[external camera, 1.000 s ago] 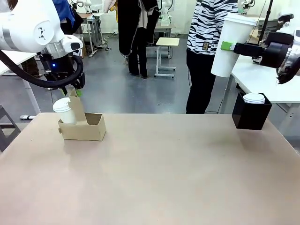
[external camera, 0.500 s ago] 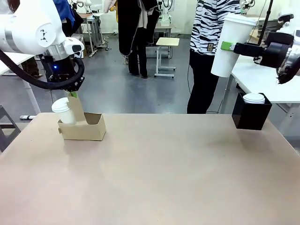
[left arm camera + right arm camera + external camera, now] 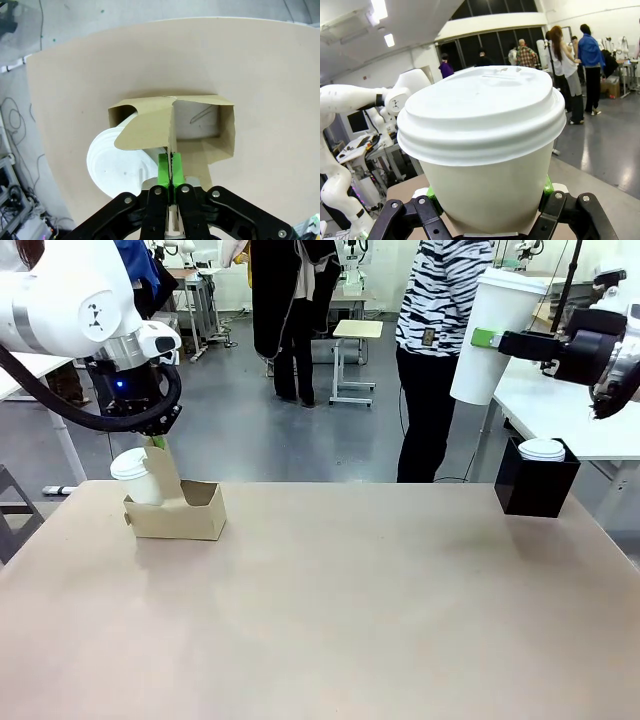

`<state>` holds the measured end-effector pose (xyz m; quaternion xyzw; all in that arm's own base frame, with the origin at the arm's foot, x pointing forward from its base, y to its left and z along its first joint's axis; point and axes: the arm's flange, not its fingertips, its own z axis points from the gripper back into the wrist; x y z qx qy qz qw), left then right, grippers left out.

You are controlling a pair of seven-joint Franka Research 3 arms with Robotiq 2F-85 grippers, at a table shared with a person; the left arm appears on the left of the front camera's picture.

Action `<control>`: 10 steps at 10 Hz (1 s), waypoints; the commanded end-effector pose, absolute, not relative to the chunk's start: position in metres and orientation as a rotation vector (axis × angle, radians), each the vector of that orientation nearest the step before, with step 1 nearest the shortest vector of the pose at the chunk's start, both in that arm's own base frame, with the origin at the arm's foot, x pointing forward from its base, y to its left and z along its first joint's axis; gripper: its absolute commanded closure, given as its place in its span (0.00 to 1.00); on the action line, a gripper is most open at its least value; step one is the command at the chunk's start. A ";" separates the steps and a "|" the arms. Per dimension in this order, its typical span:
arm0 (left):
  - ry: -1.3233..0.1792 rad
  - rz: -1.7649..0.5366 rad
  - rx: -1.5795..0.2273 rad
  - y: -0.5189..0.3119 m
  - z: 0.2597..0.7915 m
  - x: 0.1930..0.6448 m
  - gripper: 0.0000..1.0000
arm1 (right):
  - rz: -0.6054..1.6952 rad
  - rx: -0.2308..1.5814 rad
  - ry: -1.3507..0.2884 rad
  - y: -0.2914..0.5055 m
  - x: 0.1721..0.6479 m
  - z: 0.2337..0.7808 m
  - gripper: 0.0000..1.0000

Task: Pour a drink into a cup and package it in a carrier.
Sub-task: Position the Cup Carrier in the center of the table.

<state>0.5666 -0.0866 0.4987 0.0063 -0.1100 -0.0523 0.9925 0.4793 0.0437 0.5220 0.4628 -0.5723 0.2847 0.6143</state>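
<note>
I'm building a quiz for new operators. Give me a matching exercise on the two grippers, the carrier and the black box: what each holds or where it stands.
1. left gripper
2. right gripper
3. carrier
4. black box

a. shut on a lidded cup held in the air
b. far right of the table, white disc on top
c. shut on an upright cardboard handle
d. far left of the table, one cup in a slot

Pairs: 1-c, 2-a, 3-d, 4-b.

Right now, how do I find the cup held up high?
Look at the far right of the table, above the black box. There the right gripper holds a tall white lidded cup in the air; the other cup sits in the carrier.
</note>
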 end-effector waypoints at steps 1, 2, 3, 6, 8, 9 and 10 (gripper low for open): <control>-0.221 -0.105 0.013 -0.086 0.499 0.567 0.98 | 0.661 1.065 -1.330 0.045 0.482 0.528 0.19; -0.236 -0.071 0.022 -0.091 0.510 0.558 0.98 | 0.661 1.065 -1.330 0.045 0.482 0.528 0.19; -0.239 -0.044 0.023 -0.100 0.528 0.548 0.98 | 0.661 1.065 -1.330 0.045 0.482 0.528 0.19; -0.241 -0.025 0.042 -0.150 0.590 0.513 0.98 | 0.661 1.065 -1.330 0.045 0.482 0.528 0.19; -0.249 -0.016 -0.013 -0.198 0.621 0.481 0.98 | 0.661 1.065 -1.330 0.045 0.482 0.528 0.19; -0.259 -0.028 -0.016 -0.224 0.629 0.466 0.98 | 0.661 1.065 -1.330 0.045 0.482 0.528 0.19; -0.237 -0.020 -0.027 -0.251 0.633 0.453 0.98 | 0.661 1.065 -1.330 0.045 0.482 0.528 0.19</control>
